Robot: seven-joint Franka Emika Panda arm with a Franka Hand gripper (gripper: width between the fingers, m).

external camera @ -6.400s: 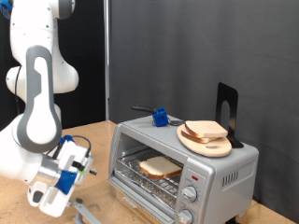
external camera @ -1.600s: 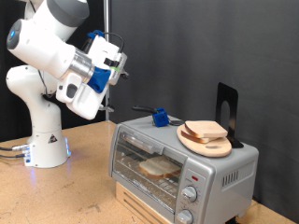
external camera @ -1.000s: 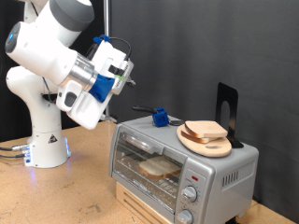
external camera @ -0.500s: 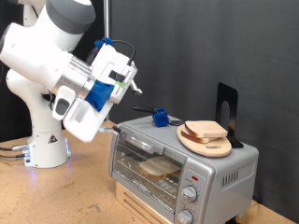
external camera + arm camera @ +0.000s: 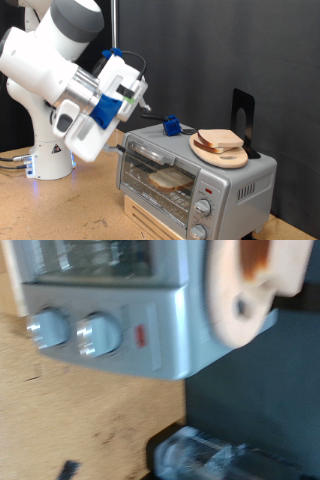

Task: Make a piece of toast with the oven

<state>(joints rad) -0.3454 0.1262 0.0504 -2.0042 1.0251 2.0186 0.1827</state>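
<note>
The oven (image 5: 190, 172) stands on a wooden base at the exterior view's lower right, and its glass door looks shut. Through the glass a piece of toast (image 5: 170, 180) lies on the wire rack. My gripper (image 5: 146, 103) hangs in the air above the oven's left end, angled down toward its top, with nothing seen between its fingers. The wrist view is blurred. It shows the oven's front panel (image 5: 150, 335) with two round knobs (image 5: 97, 335) and a small red light (image 5: 140, 337).
On the oven's top sit a round wooden board (image 5: 220, 152) with bread slices (image 5: 220, 138), a small blue object (image 5: 171, 126) and a black upright stand (image 5: 243, 118). The board's edge (image 5: 245, 300) also shows in the wrist view. The robot's base (image 5: 45, 160) stands at left.
The arm has risen from low beside the oven door to above the oven. Over the last second it has dipped toward the oven's top.
</note>
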